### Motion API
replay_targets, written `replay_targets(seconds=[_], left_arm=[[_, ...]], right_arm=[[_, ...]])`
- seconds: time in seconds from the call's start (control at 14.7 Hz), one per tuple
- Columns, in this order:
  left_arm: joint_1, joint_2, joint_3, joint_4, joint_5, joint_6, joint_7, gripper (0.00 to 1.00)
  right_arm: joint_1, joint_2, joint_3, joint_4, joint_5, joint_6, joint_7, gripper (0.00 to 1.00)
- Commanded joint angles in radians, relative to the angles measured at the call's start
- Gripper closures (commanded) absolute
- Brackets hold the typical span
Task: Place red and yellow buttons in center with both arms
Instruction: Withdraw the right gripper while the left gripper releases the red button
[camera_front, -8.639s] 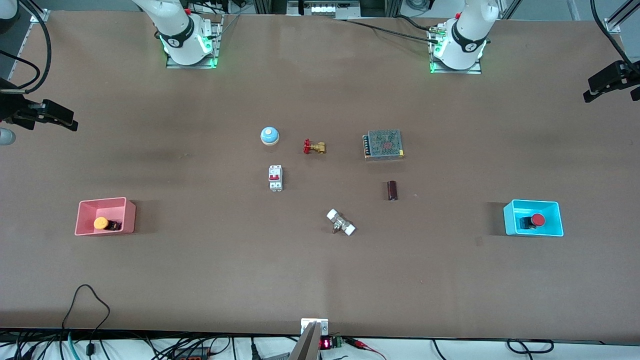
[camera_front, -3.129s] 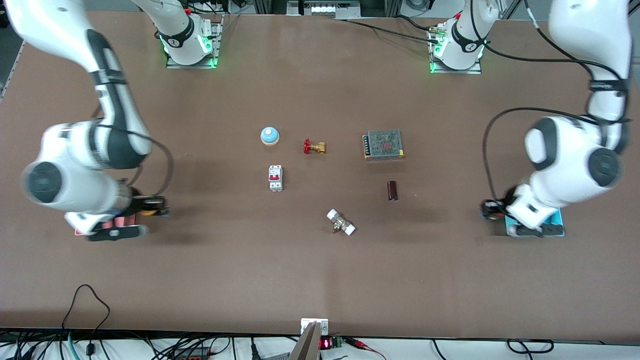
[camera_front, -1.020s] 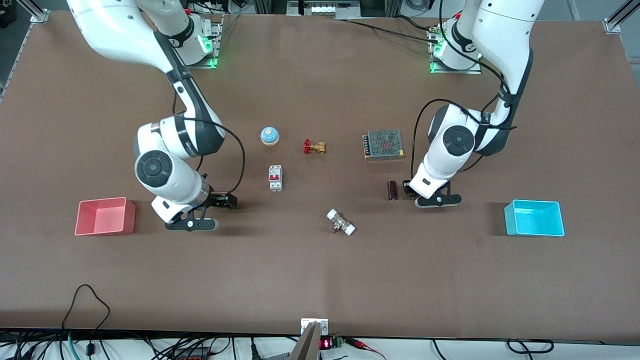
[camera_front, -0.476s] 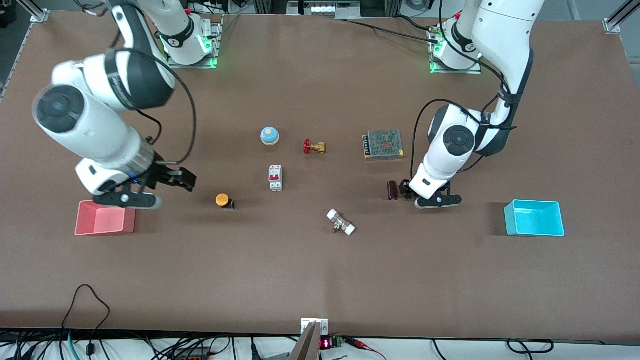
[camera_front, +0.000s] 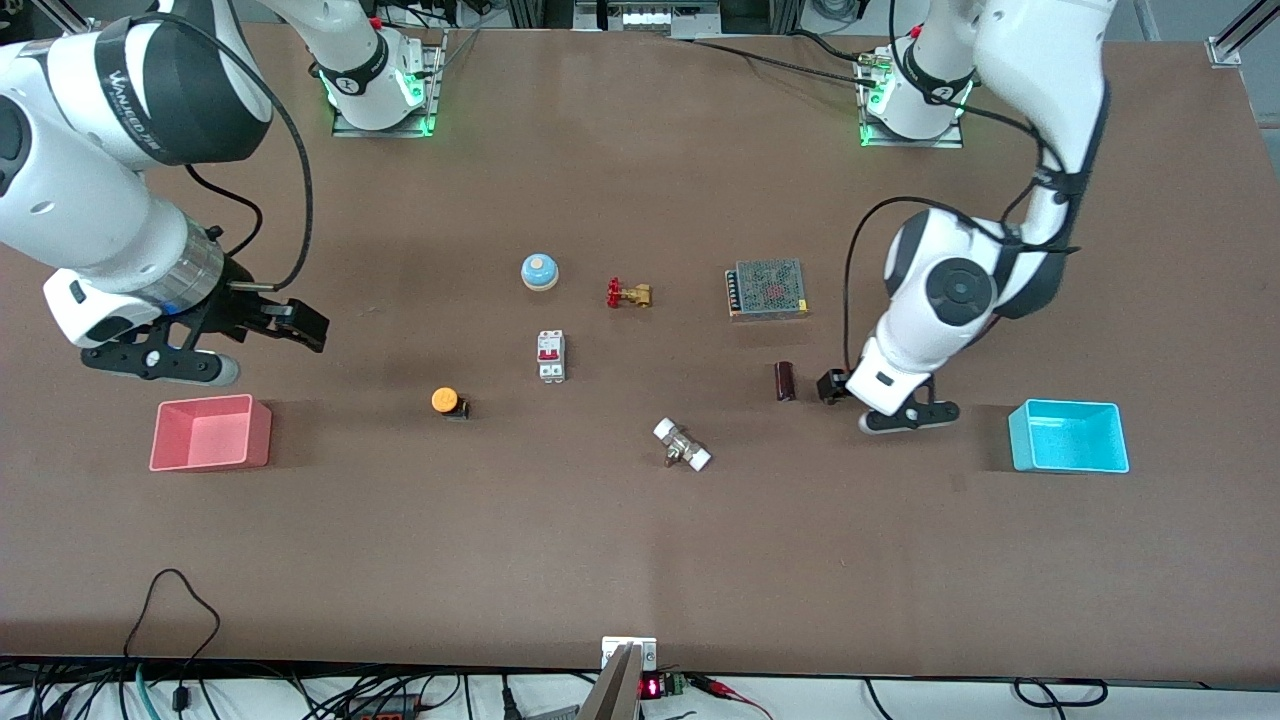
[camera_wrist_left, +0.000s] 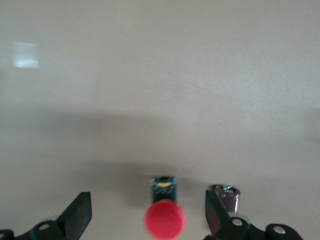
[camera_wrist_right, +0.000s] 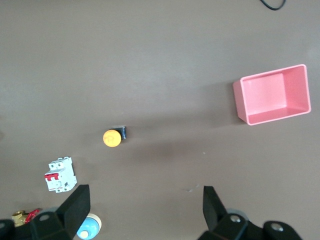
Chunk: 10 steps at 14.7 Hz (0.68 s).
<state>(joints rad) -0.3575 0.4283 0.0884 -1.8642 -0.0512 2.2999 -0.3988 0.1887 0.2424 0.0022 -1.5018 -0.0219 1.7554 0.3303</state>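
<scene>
Yellow-orange mushroom-capped button (camera_front: 446, 401) on black base rests on brown tabletop (camera_front: 640, 540); red-capped button (camera_wrist_left: 165, 218) sits between left gripper (camera_wrist_left: 145, 216)'s spread fingers (camera_wrist_left: 77, 215); right gripper (camera_front: 300, 325), fingers apart, empty.

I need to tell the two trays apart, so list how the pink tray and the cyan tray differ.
The pink tray is pink; the cyan tray is cyan. The pink tray sits toward the right arm's end of the table, the cyan tray toward the left arm's end. The right gripper hangs open near the pink tray. Both are small, rectangular, open-topped and empty.
</scene>
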Motion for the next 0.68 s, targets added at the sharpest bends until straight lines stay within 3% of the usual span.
replay_targets(seconds=[0.0, 0.14, 0.27, 0.41, 0.61], left_arm=[[0.084, -0.033, -0.007, 0.158, -0.012, -0.257, 0.112, 0.0], [0.144, -0.034, -0.006, 0.273, -0.053, -0.414, 0.22, 0.0], [0.195, -0.043, -0.003, 0.327, -0.053, -0.493, 0.306, 0.0], [0.254, -0.075, -0.001, 0.326, -0.053, -0.507, 0.398, 0.0], [0.281, -0.124, 0.004, 0.321, -0.042, -0.551, 0.417, 0.0]], right_arm=[[-0.055, -0.044, -0.005, 0.014, -0.006, -0.042, -0.048, 0.0], [-0.136, -0.083, -0.004, 0.015, -0.003, -0.091, -0.158, 0.0], [-0.172, -0.116, -0.02, 0.014, -0.006, -0.128, -0.262, 0.0], [-0.179, -0.124, -0.085, 0.014, 0.002, -0.164, -0.328, 0.0], [-0.179, -0.149, -0.091, -0.009, 0.016, -0.177, -0.336, 0.0]])
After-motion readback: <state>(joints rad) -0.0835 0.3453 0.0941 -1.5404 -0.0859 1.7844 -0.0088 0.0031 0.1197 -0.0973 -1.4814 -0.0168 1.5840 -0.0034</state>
